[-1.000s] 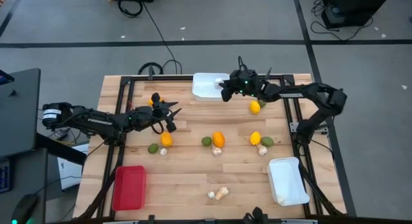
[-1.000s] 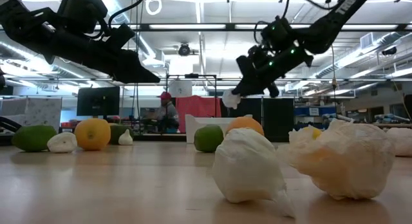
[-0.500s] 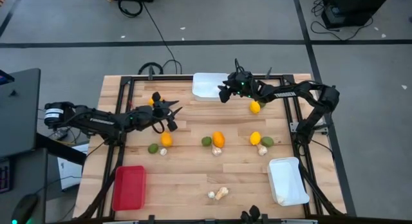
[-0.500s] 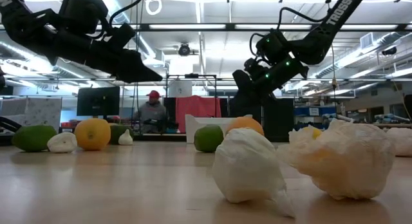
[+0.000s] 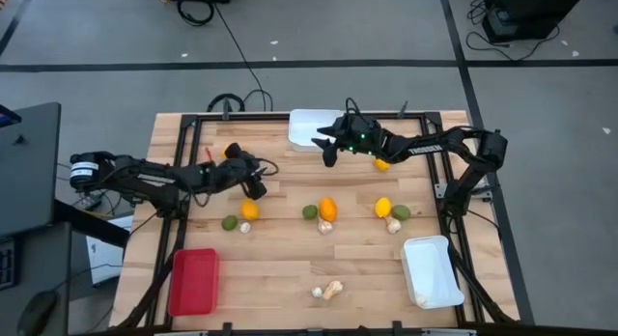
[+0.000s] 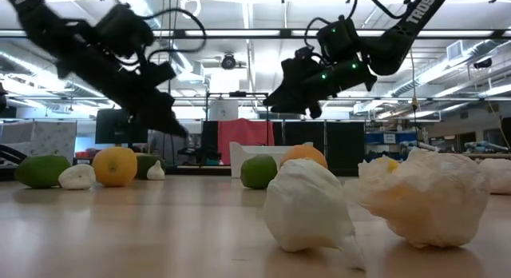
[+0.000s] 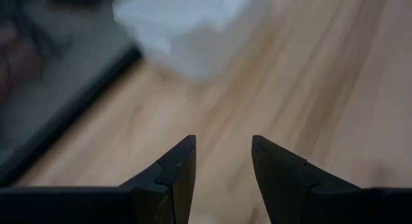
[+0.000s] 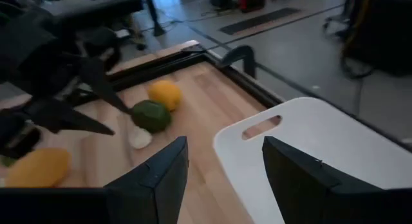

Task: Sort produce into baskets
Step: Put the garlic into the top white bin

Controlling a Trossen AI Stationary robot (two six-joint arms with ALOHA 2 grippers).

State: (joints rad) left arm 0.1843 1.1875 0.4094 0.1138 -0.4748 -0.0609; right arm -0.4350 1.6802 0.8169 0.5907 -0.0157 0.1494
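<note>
High view: the right claw (image 5: 326, 148) hung beside the far white basket (image 5: 307, 126); the left claw (image 5: 253, 179) hovered over bare wood on the worktop (image 5: 290, 249).

Left wrist view: fingers spread, empty.

Right wrist view: fingers (image 8: 154, 179) spread, empty; white basket (image 8: 315, 153) ahead to the right, a green fruit (image 8: 150, 114) off to the left.

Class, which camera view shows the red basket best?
The high view: the red basket lies whole at the table's near-left corner, nothing in it. The low view and both wrist views do not show it.
</note>
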